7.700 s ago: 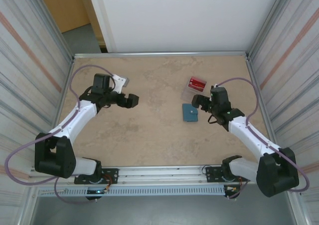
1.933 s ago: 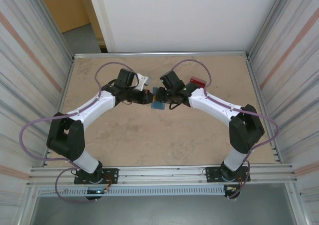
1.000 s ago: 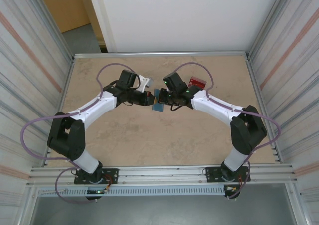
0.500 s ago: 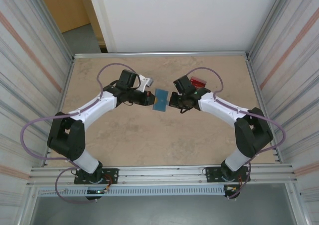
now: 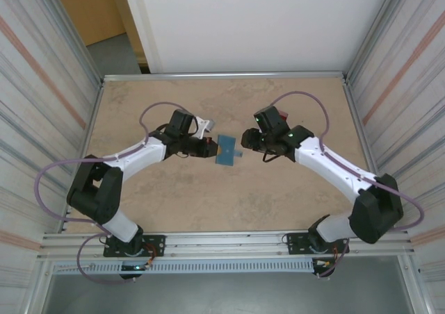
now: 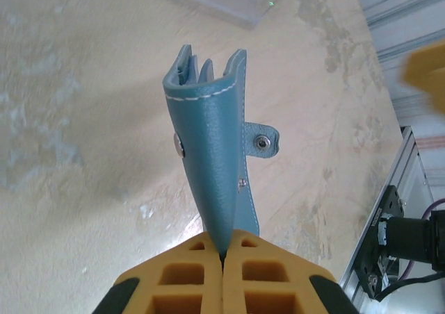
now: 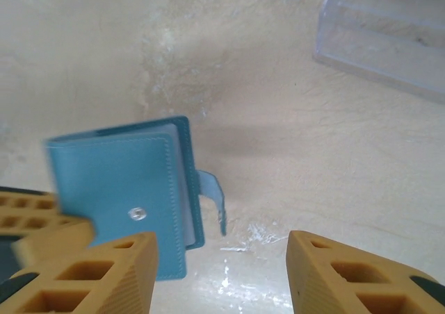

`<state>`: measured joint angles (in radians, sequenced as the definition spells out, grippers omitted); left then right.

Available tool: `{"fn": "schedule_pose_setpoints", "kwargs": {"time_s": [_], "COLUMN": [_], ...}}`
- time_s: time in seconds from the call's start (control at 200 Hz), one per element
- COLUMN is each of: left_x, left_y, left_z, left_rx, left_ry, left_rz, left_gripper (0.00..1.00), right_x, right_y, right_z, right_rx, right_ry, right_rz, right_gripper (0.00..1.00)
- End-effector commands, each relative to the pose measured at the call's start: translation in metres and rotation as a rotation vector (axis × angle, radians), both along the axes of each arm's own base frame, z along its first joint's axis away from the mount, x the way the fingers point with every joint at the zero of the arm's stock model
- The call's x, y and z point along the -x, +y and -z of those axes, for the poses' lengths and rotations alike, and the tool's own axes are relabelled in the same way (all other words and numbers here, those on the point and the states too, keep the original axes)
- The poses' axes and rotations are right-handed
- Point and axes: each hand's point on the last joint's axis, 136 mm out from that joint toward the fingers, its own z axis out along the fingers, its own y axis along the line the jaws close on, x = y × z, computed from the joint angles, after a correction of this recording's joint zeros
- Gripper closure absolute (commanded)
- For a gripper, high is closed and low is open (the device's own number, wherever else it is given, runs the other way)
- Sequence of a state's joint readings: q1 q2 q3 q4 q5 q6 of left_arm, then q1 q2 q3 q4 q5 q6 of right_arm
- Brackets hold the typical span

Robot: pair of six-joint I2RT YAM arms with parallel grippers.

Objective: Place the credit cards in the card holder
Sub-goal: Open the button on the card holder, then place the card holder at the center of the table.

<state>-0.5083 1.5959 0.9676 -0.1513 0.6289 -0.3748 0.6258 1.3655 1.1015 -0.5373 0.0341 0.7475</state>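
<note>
Backing off to 3 o'clock vs prev frame, R pincer (image 7: pixel 221 260) now apart, off card holder (image 5: pixel 227 149); L pincer (image 6: pixel 222 250) stays clamped on it, both arms bent inward.

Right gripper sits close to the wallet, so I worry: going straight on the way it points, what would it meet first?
Probably the wallet, at its snap strap, held by the shut left gripper; depth is unclear.

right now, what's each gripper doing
left gripper: closed on the card holder
right gripper: open, holding nothing
</note>
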Motion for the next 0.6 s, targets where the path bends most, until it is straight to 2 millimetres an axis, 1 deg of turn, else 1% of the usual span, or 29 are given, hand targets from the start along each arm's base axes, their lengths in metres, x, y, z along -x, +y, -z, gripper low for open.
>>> {"fn": "schedule_pose_setpoints", "kwargs": {"time_s": [0.0,0.085,0.18,0.291,0.341,0.391,0.476,0.521,0.566,0.596], "left_x": [0.0,0.002,0.004,0.006,0.003,-0.004,-0.019,-0.025,-0.031,-0.035], "left_y": [0.0,0.001,-0.001,-0.002,-0.001,0.003,0.015,0.02,0.026,0.03], "left_z": [0.019,0.032,0.037,0.046,0.049,0.051,0.049,0.048,0.046,0.043], "left_rx": [0.033,0.031,0.017,0.018,0.008,-0.011,-0.019,-0.022,-0.033,-0.047], "left_ry": [0.09,0.127,0.147,0.175,0.17,0.174,0.18,0.178,0.164,0.14], "left_rz": [-0.083,-0.11,-0.098,-0.101,-0.096,-0.108,-0.147,-0.165,-0.179,-0.183], "left_gripper": [0.97,0.97,0.97,0.96,0.95,0.87,0.63,0.52,0.44,0.4], "right_x": [0.013,0.019,0.026,0.026,0.025,0.024,0.023,0.021,0.02,0.019], "right_y": [-0.019,-0.024,-0.024,-0.023,-0.021,-0.016,-0.007,-0.001,0.005,0.01], "right_z": [0.002,0.007,0.013,0.017,0.018,0.017,0.018,0.021,0.024,0.025], "right_rx": [0.05,0.052,0.047,0.052,0.05,0.041,0.027,0.025,0.026,0.024], "right_ry": [0.0,0.009,0.028,0.029,0.032,0.032,0.03,0.034,0.046,0.054], "right_rz": [0.01,0.023,0.021,0.011,0.007,-0.003,-0.027,-0.04,-0.053,-0.064], "right_gripper": [0.49,0.49,0.49,0.48,0.49,0.49,0.49,0.49,0.49,0.5]}}
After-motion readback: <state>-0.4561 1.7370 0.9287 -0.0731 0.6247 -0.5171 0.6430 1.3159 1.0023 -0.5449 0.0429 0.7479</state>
